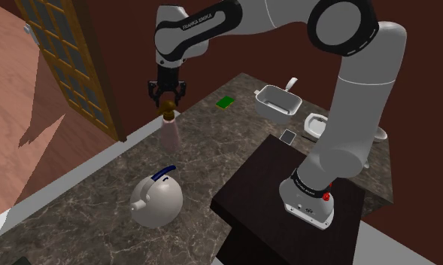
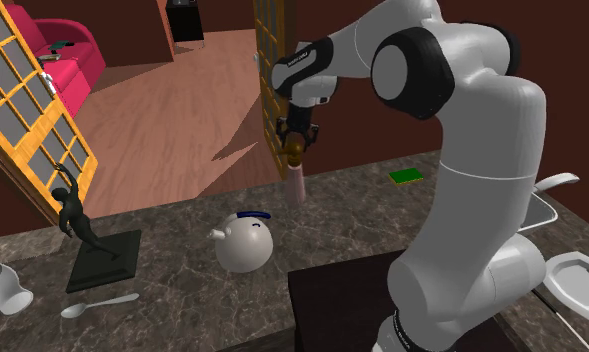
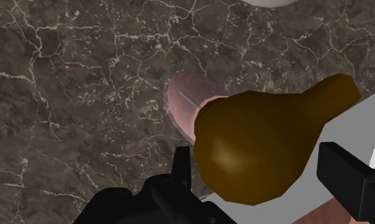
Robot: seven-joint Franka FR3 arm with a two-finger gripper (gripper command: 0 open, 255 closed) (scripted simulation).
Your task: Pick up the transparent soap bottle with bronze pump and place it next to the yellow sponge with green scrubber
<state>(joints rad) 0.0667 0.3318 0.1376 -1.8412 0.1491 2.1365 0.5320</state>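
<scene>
Bronze pump (image 3: 262, 149) is sitting right between the fingers (image 3: 348, 181). The gripper (image 1: 167, 93) is lined up straight above the soap bottle (image 1: 170, 134), pointing down. The fingers are spread wide, one on each side of the pump head. Going by the wrist view I'd say neither is squeezing it, so nothing is held yet.

The bottle's pinkish see-through body stands upright on the dark marbled surface (image 1: 212, 143), close to its far edge. Coming in from the top makes sense to me. The pump is the narrow bit that fits between the fingers, and a tall body like that would probably tip if nudged from the side.

The sponge (image 1: 226, 102) shows as a flat green pad well apart from the bottle, toward the shoulder view's right. There's bare surface around it, so plenty of room to set down. A white round pot (image 1: 157, 199) sits near the bottle on the opposite side, so I reckon it's off the path. My guess for next: drop a touch lower, close, lift.
</scene>
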